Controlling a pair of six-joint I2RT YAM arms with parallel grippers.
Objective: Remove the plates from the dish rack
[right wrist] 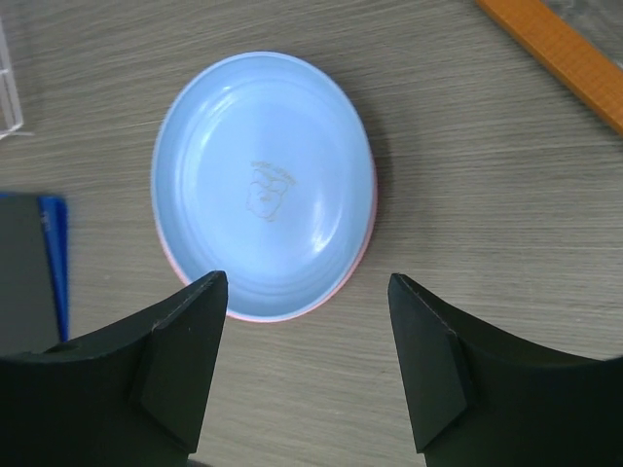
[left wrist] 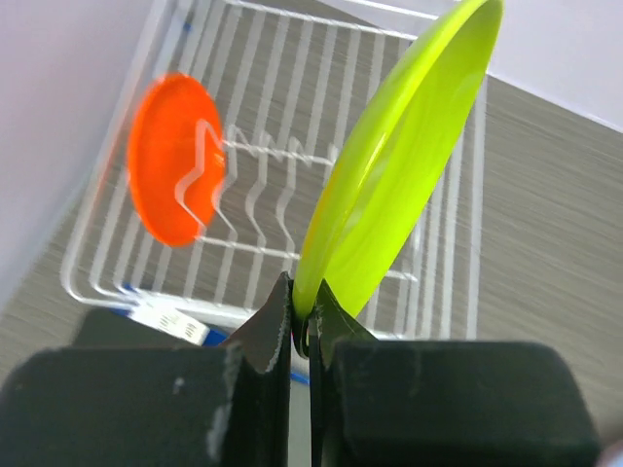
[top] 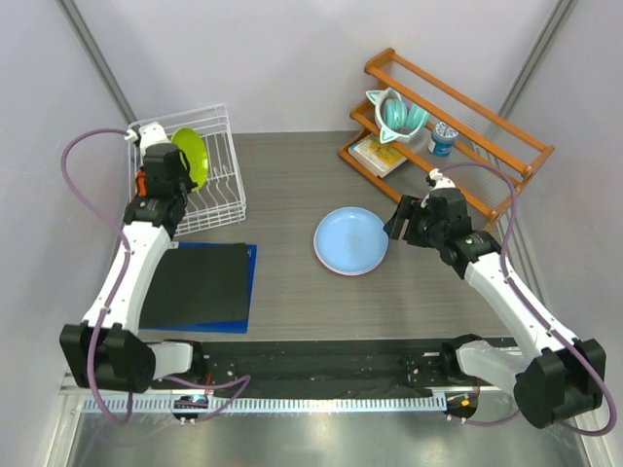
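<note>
The white wire dish rack (top: 222, 199) stands at the back left. My left gripper (left wrist: 304, 297) is shut on the lower rim of the lime green plate (left wrist: 389, 195), which is held on edge above the rack (left wrist: 263, 58); the plate also shows in the top view (top: 190, 156). The orange plate (left wrist: 175, 156) stands upright between the tines. The light blue plate (top: 351, 240) lies flat on the pink plate (right wrist: 367, 238) at the table's middle. My right gripper (right wrist: 307, 292) is open and empty above the right edge of the blue plate (right wrist: 263, 185).
An orange-brown wooden shelf rack (top: 487, 131) stands at the back right with a teal cup (top: 394, 112), a small can (top: 443, 138) and a yellow box (top: 378, 154). A black mat with a blue edge (top: 200, 282) lies in front of the dish rack.
</note>
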